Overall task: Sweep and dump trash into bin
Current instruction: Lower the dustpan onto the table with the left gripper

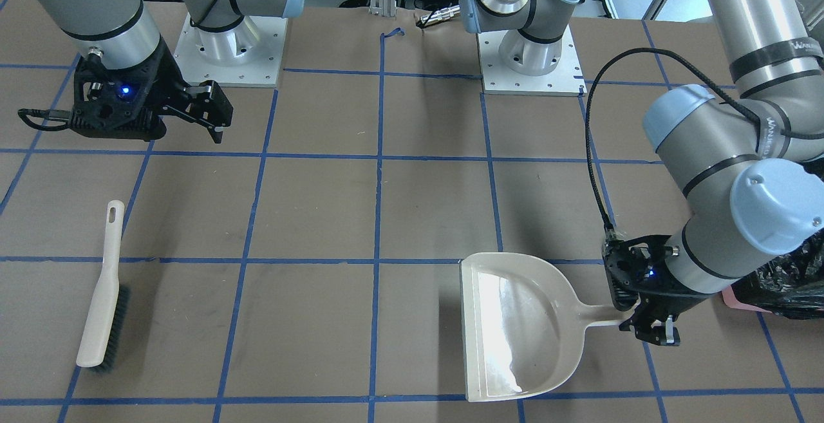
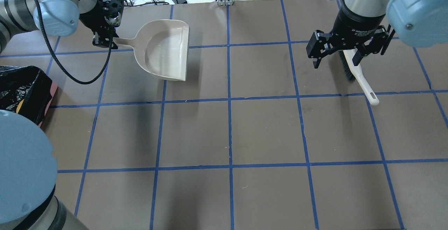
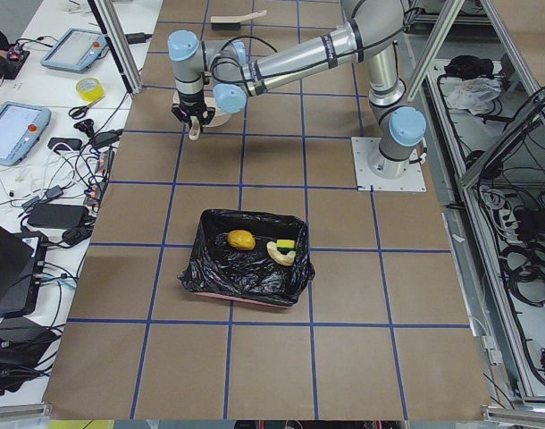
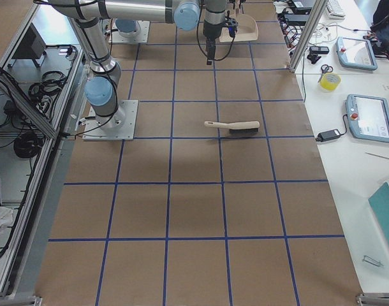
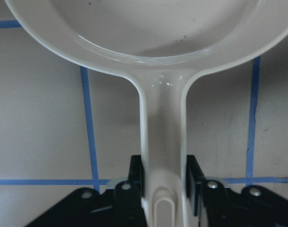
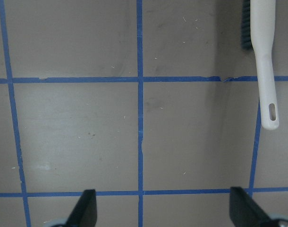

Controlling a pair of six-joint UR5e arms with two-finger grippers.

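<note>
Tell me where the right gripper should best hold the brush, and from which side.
Probably the bare cream handle of the brush, between the hang hole and the bristles. It lies flat, so the open right gripper could come straight down, jaws closing across the handle's narrow width.

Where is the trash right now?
In the exterior left view the trash lies inside the bin, on the black liner, toward the table's end on the robot's left; the dustpan in the left gripper is empty.
</note>
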